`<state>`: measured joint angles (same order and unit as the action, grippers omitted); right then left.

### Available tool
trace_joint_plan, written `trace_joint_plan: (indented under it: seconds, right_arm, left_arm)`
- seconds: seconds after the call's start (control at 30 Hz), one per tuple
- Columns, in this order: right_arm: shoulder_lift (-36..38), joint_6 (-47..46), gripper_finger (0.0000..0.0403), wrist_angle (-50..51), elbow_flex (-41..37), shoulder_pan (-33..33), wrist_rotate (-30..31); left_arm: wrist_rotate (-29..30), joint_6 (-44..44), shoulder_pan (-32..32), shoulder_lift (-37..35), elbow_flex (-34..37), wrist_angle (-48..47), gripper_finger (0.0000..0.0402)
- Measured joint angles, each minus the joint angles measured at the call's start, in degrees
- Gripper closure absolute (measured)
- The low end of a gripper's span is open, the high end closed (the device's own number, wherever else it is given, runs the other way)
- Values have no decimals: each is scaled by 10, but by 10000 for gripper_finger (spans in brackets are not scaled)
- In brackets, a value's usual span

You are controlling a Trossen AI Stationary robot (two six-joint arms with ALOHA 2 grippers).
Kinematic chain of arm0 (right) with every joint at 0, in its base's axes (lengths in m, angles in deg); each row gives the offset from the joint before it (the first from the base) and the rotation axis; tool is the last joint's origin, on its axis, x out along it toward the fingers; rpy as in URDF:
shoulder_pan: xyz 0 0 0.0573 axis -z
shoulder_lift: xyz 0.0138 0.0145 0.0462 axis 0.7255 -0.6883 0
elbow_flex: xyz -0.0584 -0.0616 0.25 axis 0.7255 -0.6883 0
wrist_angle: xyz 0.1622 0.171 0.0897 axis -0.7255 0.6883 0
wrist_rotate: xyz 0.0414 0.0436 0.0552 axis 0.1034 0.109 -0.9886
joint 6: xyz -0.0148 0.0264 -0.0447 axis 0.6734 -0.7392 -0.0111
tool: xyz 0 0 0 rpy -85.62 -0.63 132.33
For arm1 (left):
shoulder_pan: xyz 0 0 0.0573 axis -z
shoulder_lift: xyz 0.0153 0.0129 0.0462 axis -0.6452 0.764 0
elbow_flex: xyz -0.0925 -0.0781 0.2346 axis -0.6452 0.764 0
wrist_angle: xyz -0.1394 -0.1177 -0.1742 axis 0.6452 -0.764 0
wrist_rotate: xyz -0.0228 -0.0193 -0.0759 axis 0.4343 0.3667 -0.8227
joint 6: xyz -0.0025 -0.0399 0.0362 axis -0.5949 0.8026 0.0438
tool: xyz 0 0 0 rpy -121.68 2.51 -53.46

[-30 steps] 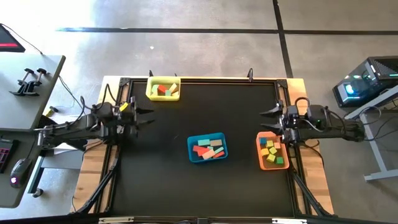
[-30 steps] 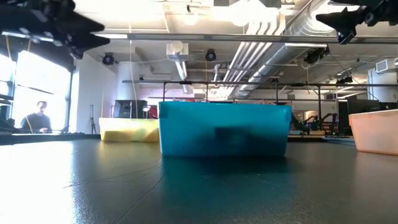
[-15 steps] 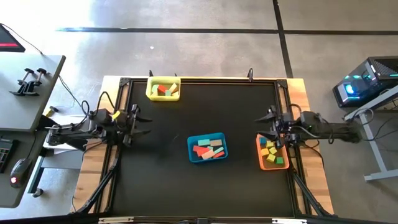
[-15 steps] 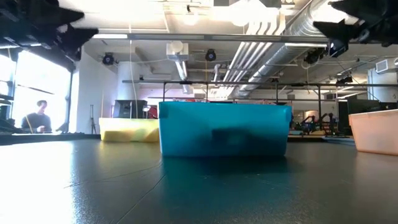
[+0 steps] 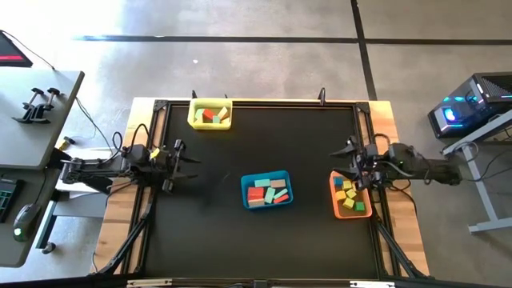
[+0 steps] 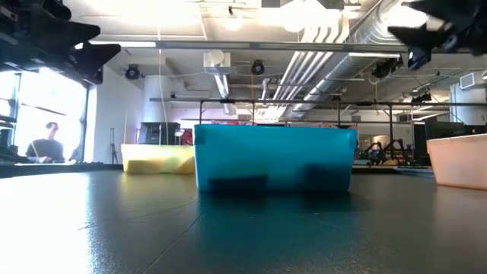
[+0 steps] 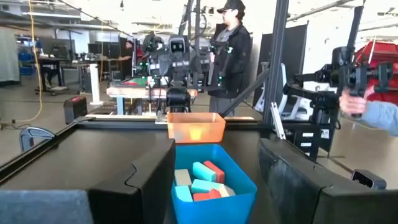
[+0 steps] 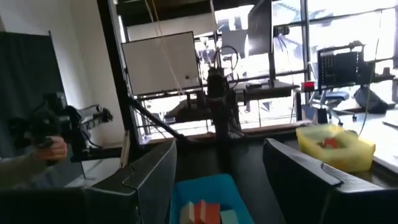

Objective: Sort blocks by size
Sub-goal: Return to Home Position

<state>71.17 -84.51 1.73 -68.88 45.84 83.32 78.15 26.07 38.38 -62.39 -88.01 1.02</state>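
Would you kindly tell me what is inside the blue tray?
Red, tan and pale green blocks lie piled in the blue tray; whatever lies beneath them is covered.

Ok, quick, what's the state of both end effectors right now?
Left end effector: open, holding nothing.
Right end effector: open, holding nothing.

Three trays: yellow tray [image 6: 156,160], blue tray [image 6: 274,156], orange tray [image 6: 459,161]. Two arms [image 5: 96,166]. Blocks [image 5: 268,192] in each, too small to count.

Blocks [image 5: 266,192] lie loose in three trays: red, green and tan in the yellow tray [image 5: 190,114]; red, teal and tan bars in the blue tray [image 5: 266,174]; small yellow and green cubes in the orange tray [image 5: 353,215].
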Motion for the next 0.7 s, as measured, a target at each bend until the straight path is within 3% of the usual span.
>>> trace_joint_plan:
  seconds: [0.17, 0.33, 0.47, 0.7]
  right_arm:
    - [-1, -27, 166, -98, -85, 0, 0]
    - [-4, -54, 166, -52, -85, 0, 5]
    - [-6, -94, 166, 17, -78, 0, 48]
    - [-8, -105, 166, 18, -77, 0, 53]
  left_arm:
    - [1, 25, 0, 0, 0, -6, 190]
    - [1, 35, 0, 0, 0, -2, 190]
    - [1, 35, 0, 0, 0, -3, 190]
    - [1, 35, 0, 0, 0, -3, 190]
